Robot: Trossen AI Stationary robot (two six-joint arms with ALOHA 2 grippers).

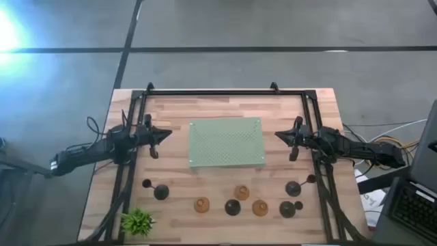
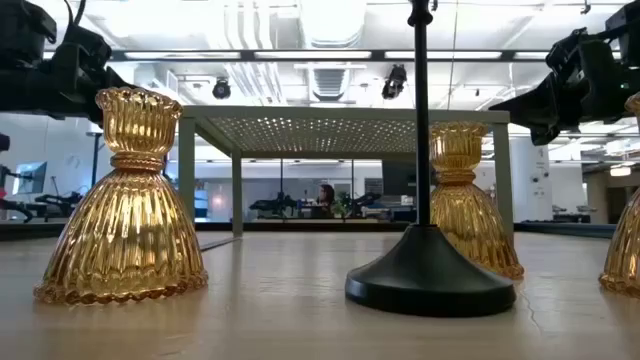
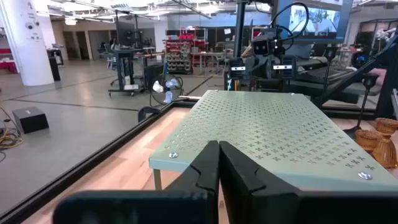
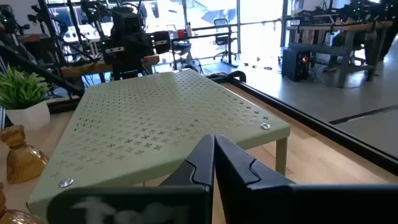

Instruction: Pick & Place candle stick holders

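Three amber ribbed candle stick holders [image 1: 201,204] [image 1: 242,193] [image 1: 259,207] and several black ones with round base and thin stem [image 1: 161,192] [image 1: 233,207] [image 1: 292,188] [image 1: 287,209] stand on their bases in a loose row near the table's near edge. In the low view an amber one [image 2: 122,200] and a black one [image 2: 430,280] stand upright. My left gripper [image 1: 164,134] hovers shut and empty at the left end of the pale green perforated platform [image 1: 225,143]. My right gripper [image 1: 280,135] hovers shut and empty at its right end. Both point at the platform.
The platform stands on short legs at the table's middle [image 3: 261,124] [image 4: 161,118]. A small green plant in a white pot [image 1: 138,221] stands at the near left corner. A black frame [image 1: 212,92] runs along the far edge and the sides.
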